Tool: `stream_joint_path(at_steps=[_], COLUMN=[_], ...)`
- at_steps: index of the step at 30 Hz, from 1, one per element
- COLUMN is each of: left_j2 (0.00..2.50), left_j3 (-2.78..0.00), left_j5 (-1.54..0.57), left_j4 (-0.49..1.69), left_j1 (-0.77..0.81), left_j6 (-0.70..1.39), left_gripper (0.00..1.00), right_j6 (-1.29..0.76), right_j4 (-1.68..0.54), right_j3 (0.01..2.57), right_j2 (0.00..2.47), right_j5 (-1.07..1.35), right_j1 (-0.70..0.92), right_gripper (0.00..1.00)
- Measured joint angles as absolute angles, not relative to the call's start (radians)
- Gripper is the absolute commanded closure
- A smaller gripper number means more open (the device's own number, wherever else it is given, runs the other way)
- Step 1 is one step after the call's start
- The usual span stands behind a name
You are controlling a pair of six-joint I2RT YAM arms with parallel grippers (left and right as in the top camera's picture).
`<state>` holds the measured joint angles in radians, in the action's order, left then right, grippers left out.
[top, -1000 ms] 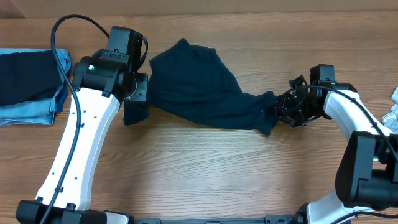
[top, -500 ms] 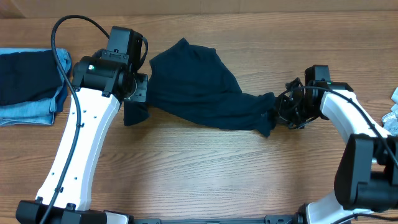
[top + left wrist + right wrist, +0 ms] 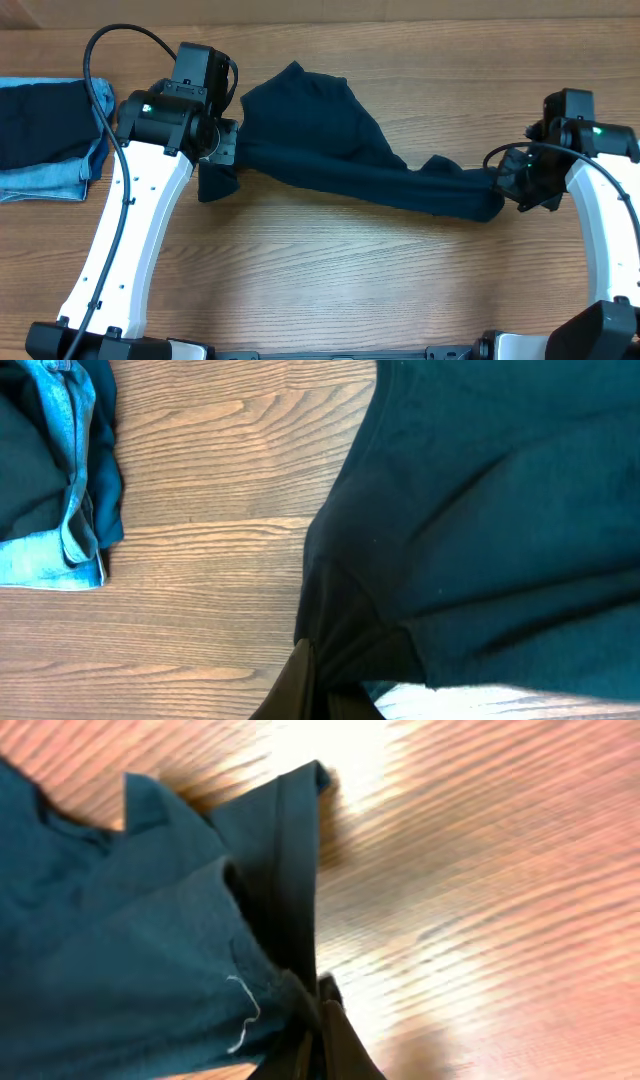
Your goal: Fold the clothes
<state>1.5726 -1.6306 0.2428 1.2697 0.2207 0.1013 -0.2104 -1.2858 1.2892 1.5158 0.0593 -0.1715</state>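
Left end: the left gripper (image 3: 226, 151) is clamping closed on the shirt (image 3: 320, 140), with a short flap of cloth hanging out below the jaws.
Right end: the right gripper (image 3: 508, 190) is pinching closed on a hemmed corner of the shirt; the wrist view is showing the hem running straight into the jaws.
Where the shirt is: it is hanging above the table (image 3: 330, 285) between the two arms, and each end is being held.
Long axis: it is running left to right above the table and dipping a little toward the near edge at the right end.
Shape along the axis: the cloth is bunching wide and rumpled toward the left and far side, and narrowing to a twisted band toward the right.
Direction from each gripper: the cloth is hanging to the right of the left gripper and to the left of the right gripper.
Nearer arm: the left arm is sitting nearer the bulk, while the right is holding only the thin tail.
Pile (image 3: 40, 140): folded navy and light blue denim is resting at the left edge, well apart from the shirt.
Step, as a judgement: the arms seem to be spreading the shirt out before any fold.
Coming move, as a judgement: any flattening is depending on pulling along this left-right line.
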Motion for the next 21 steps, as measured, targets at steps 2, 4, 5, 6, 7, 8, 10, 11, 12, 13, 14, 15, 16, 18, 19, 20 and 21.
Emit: stream_joint_path(at_steps=[2, 4, 5, 6, 7, 8, 10, 11, 12, 13, 14, 15, 16, 18, 19, 20, 21], left_j2=[1.573, 1.573, 1.573, 1.573, 1.573, 1.573, 1.573, 1.573, 1.573, 1.573, 1.573, 1.573, 1.573, 1.573, 1.573, 1.573, 1.573], left_j3=[-1.631, -1.631, -1.631, -1.631, -1.631, -1.631, -1.631, -1.631, -1.631, -1.631, -1.631, -1.631, -1.631, -1.631, -1.631, -1.631, -1.631], left_j5=[0.243, 0.243, 0.243, 0.243, 0.243, 0.243, 0.243, 0.243, 0.243, 0.243, 0.243, 0.243, 0.243, 0.243, 0.243, 0.243, 0.243], left_j4=[1.27, 1.27, 1.27, 1.27, 1.27, 1.27, 1.27, 1.27, 1.27, 1.271, 1.271, 1.271, 1.271, 1.271, 1.272, 1.272, 1.271], left_j1=[0.221, 0.221, 0.221, 0.221, 0.221, 0.221, 0.221, 0.221, 0.221, 0.221, 0.221, 0.221, 0.221, 0.221, 0.221, 0.221, 0.221], left_j6=[0.101, 0.101, 0.101, 0.101, 0.101, 0.101, 0.101, 0.101, 0.101, 0.101, 0.101, 0.101, 0.101, 0.101, 0.101, 0.101, 0.101], left_gripper=[0.96, 0.96, 0.96, 0.96, 0.96, 0.96, 0.96, 0.96, 0.96, 0.96, 0.96, 0.96, 0.96, 0.96, 0.96, 0.96, 0.96], right_j6=[-0.21, -0.21, -0.21, -0.21, -0.21, -0.21, -0.208, -0.204, -0.197, -0.186, -0.182, -0.176, -0.172, -0.166, -0.162, -0.161, -0.16], right_j4=[-1.295, -1.297, -1.297, -1.294, -1.29, -1.282, -1.249, -1.227, -1.211, -1.189, -1.18, -1.169, -1.159, -1.139, -1.129, -1.124, -1.108], right_j3=[1.289, 1.289, 1.289, 1.289, 1.289, 1.289, 1.288, 1.286, 1.282, 1.272, 1.265, 1.249, 1.234, 1.193, 1.164, 1.142, 1.108], right_j2=[1.516, 1.516, 1.516, 1.516, 1.516, 1.516, 1.516, 1.516, 1.516, 1.516, 1.516, 1.516, 1.516, 1.516, 1.516, 1.516, 1.516], right_j5=[0.053, 0.055, 0.058, 0.066, 0.076, 0.087, 0.118, 0.144, 0.167, 0.205, 0.226, 0.257, 0.274, 0.298, 0.307, 0.311, 0.316], right_j1=[-0.176, -0.176, -0.176, -0.176, -0.176, -0.176, -0.176, -0.176, -0.176, -0.176, -0.176, -0.176, -0.176, -0.176, -0.176, -0.176, -0.176], right_gripper=[0.96, 0.96, 0.96, 0.96, 0.96, 0.96, 0.96, 0.96, 0.96, 0.96, 0.96, 0.96, 0.96, 0.96, 0.96, 0.96, 0.96])
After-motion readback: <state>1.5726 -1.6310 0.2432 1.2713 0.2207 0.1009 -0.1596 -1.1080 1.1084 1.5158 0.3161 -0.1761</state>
